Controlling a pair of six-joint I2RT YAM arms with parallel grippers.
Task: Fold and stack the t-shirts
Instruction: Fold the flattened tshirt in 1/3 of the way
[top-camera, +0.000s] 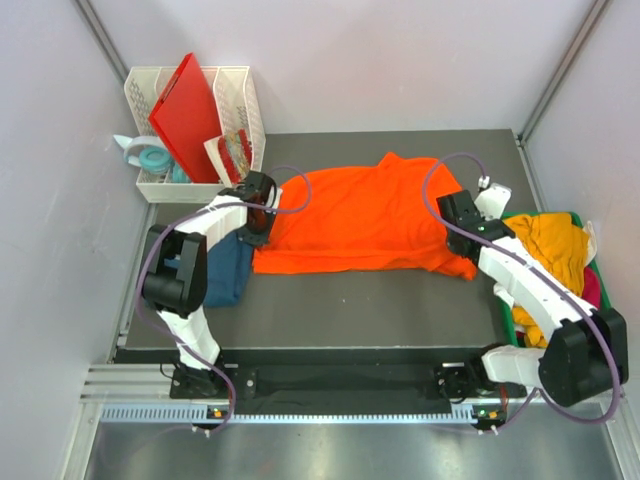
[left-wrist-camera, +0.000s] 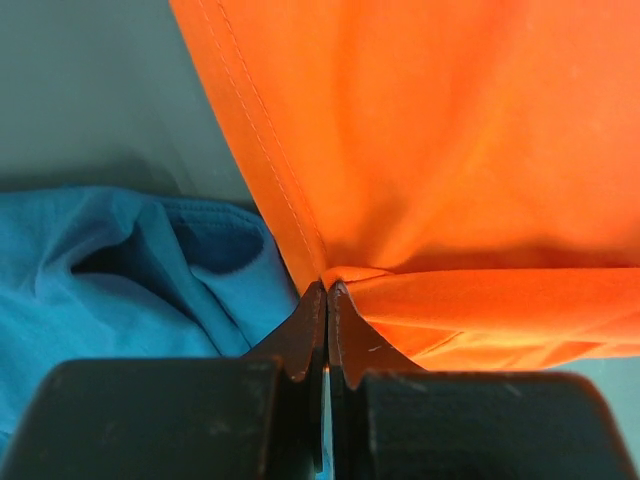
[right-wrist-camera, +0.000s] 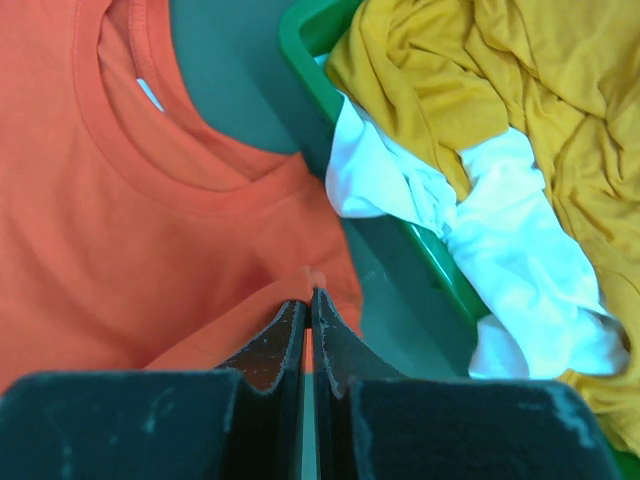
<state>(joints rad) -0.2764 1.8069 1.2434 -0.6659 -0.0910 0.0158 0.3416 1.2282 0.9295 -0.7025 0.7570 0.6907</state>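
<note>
Orange t-shirt (top-camera: 365, 215) between left hand (left-wrist-camera: 326, 292) and right hand (right-wrist-camera: 308, 298), each clamped on its cloth

Centre-back of the surface (top-camera: 380, 310): spread t-shirt (top-camera: 370, 215). Left tool (top-camera: 258, 218) grips its left edge, right tool (top-camera: 462, 228) its right edge near the collar. Second t-shirt (top-camera: 228, 272) lies folded just left of it, partly under the left arm. Bin (right-wrist-camera: 440, 265) at the surface's right edge holds a heap of t-shirts (top-camera: 555, 245). Basket (top-camera: 240, 95) stands back-left with a board (top-camera: 190, 110) upright inside.
</note>
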